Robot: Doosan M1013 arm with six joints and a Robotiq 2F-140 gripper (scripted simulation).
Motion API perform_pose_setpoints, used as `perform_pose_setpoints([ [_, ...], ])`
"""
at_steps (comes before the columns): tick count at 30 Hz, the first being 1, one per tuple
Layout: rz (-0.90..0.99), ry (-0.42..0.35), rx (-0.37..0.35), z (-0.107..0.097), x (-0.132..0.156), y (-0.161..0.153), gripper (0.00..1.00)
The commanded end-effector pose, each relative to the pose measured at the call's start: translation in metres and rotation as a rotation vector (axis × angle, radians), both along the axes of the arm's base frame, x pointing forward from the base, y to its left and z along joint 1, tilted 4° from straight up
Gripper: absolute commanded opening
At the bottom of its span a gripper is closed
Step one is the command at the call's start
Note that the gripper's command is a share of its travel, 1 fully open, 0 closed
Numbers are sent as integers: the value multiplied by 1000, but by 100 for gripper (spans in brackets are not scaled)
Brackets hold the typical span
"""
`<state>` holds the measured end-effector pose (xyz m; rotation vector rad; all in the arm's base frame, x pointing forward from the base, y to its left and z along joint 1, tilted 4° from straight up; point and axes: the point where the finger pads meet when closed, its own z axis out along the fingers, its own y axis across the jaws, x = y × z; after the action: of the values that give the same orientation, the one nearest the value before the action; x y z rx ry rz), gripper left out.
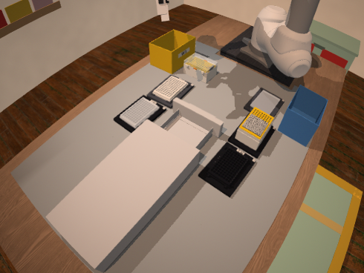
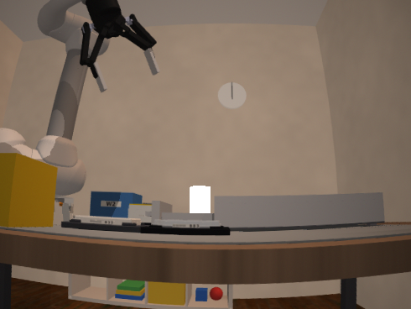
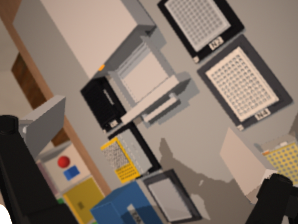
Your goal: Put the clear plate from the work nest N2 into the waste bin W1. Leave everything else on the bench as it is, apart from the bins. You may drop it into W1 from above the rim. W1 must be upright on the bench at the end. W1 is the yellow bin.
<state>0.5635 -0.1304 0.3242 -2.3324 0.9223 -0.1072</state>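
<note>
gripper [image 2: 123, 75]: fingers spread fully apart, nothing between them; hangs high above the bench near the arm's base end, pointing down.
clear plate [image 1: 140, 111]: sits flat in its dark nest, which the wrist cam shows tagged N2; greyish-clear grid of wells. Untouched, by the look of it.
neighbour plate [image 1: 170, 88]: whiter plate in the next nest, just beside N2 on the yellow-bin side. Easy mix-up; wrist cam shows the two labels, clear one is at [image 3: 199, 19].
yellow bin [image 1: 171, 50]: W1, upright, open top, at the bench end past the white plate; small tip box [image 1: 200, 67] right against it.
key relation: plate lies well below the gripper and off to one side. In the wrist cam it's at the top edge of the picture, so the tool isn't over it yet and needs a sideways move before any descent.
long axis: plate is a rectangle; long side runs roughly parallel to the big white box [image 1: 126, 189] beside it. Judgement: close across the short side, so the wrist prob. needs turning to square up.
obstacles: low grey block [image 1: 197, 116] near the nest's far corner; the big white box close on the other side. Approach straight down looks safest.
progress: judged at the start; plate not yet picked, bin route short afterwards (over the white plate).
others: blue bin [image 1: 302, 116], black plate [image 1: 227, 167], yellow-rimmed rack [image 1: 256, 124] lie across the bench, well apart from the path.
</note>
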Motion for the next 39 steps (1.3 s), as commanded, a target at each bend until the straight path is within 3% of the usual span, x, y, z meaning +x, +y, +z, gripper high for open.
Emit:
perform_pose_setpoints([
  [1, 0, 0, 0, 0, 0, 0, 100],
  [17, 0, 0, 0, 0, 0, 0, 100],
  [18, 27, 5, -19, -2, -1, 4, 10],
  [21, 102, 21, -72, -8, -6, 17, 10],
  [25, 102, 21, -72, -15, -11, 33, 10],
  [29, 206, 36, -145, -23, -18, 50, 10],
  [34, 206, 36, -145, -29, -23, 63, 10],
  [39, 312, 45, -220, -39, -33, 83, 10],
])
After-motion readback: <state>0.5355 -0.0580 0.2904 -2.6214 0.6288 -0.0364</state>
